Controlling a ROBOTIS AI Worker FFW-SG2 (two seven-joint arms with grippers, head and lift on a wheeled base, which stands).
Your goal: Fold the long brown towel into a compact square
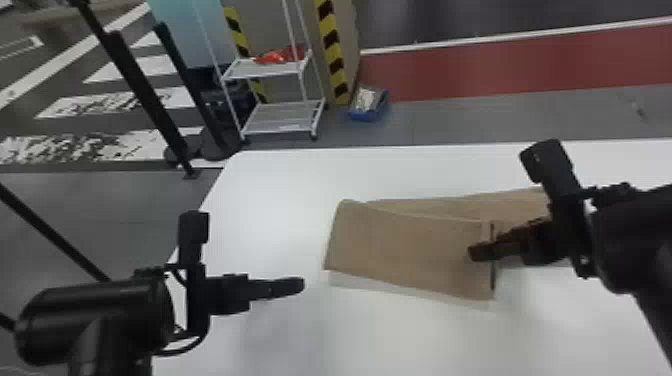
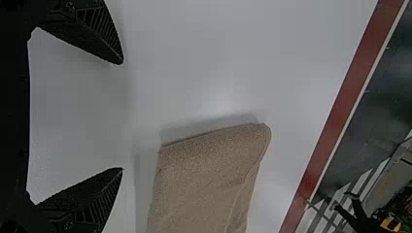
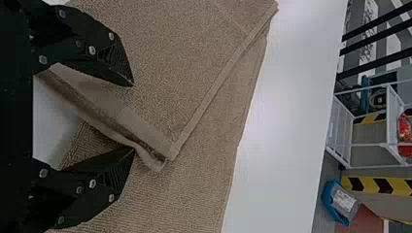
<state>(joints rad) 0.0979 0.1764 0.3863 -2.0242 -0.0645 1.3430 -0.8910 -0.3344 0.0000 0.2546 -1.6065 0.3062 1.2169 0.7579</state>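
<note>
My left jaws are spread wide and my right jaws are partly open. The brown towel (image 1: pixel 410 245) lies doubled over on the tabletop (image 1: pixel 270 195), beneath my right jaws, which hang at the hemmed end (image 1: pixel 488 280) of its upper layer; its fold (image 1: pixel 336 240) faces my left jaws, apart from them.
</note>
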